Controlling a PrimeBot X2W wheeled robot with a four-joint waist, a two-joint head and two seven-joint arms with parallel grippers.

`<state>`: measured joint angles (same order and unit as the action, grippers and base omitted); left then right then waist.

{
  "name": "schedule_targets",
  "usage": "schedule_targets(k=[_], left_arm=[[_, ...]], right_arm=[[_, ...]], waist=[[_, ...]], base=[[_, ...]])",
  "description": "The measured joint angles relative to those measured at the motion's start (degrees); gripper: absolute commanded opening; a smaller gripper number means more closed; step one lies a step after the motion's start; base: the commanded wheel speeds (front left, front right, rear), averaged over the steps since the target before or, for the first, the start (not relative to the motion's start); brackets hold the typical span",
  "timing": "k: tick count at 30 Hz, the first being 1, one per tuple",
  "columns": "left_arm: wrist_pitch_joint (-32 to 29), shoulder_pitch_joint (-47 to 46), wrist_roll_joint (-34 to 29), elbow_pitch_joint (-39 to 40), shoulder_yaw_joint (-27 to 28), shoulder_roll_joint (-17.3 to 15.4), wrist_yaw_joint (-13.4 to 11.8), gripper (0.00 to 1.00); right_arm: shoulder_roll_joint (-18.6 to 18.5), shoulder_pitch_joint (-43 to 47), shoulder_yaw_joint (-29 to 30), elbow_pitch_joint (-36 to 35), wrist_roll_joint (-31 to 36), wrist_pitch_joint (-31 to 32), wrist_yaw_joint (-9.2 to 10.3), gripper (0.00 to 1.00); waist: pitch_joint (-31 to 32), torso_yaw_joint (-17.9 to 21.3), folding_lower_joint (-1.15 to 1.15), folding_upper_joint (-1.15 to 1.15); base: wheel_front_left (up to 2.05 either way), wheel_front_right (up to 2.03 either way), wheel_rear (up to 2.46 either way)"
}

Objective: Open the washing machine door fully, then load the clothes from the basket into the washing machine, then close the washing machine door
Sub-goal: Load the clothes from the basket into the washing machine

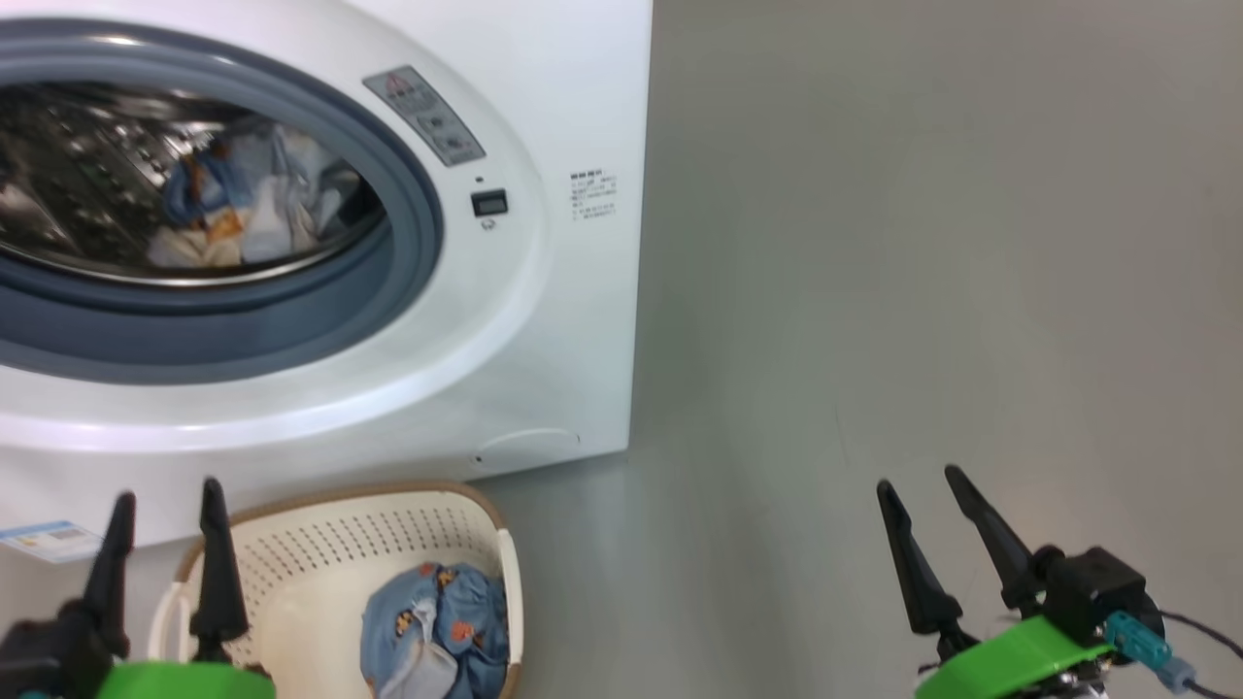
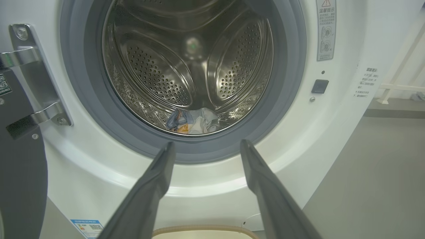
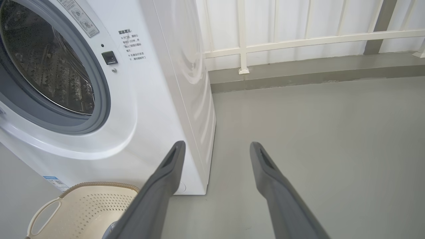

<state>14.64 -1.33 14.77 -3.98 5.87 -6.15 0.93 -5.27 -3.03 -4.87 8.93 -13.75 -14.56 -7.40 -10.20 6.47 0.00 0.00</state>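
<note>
The washing machine [image 1: 544, 320] stands with its drum mouth uncovered. Its door [image 2: 20, 186] is swung out to the left on a steel hinge [image 2: 33, 83]. Pale and blue clothes [image 1: 243, 209] lie on the drum floor [image 2: 194, 120]. The cream basket [image 1: 291, 573] sits on the floor before the machine, with one blue printed garment [image 1: 437, 621] in it. My left gripper [image 1: 167, 495] is open and empty above the basket's left end, its fingers pointing at the drum [image 2: 207, 143]. My right gripper [image 1: 918, 481] is open and empty over bare floor, right of the machine [image 3: 217, 144].
Grey floor [image 1: 923, 243] spreads to the right of the machine. A white railing [image 3: 298, 39] on a low kerb runs behind it. The basket's braided rim [image 2: 202, 229] lies just under my left fingers. A blue sticker [image 1: 49, 539] marks the machine's lower front.
</note>
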Motion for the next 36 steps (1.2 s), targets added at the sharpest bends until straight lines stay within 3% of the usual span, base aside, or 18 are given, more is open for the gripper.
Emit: schedule_targets(k=[16, 36], left_arm=[[0.00, 10.66, -2.74, 3.43, 0.23, 2.82, -0.77, 1.00], [0.00, 15.51, -5.02, 6.95, 0.16, 3.31, -2.21, 1.00]], right_arm=[[-1.04, 4.87, 1.42, -0.25, 0.00, 0.00, 0.00, 1.00], [-1.03, 6.94, 2.79, -2.10, 1.09, 0.00, 0.00, 1.00]], waist=[[7.81, -1.40, 0.00, 0.00], [9.75, -2.33, 0.00, 0.00]], base=[[0.00, 0.00, 0.00], [0.00, 0.00, 0.00]])
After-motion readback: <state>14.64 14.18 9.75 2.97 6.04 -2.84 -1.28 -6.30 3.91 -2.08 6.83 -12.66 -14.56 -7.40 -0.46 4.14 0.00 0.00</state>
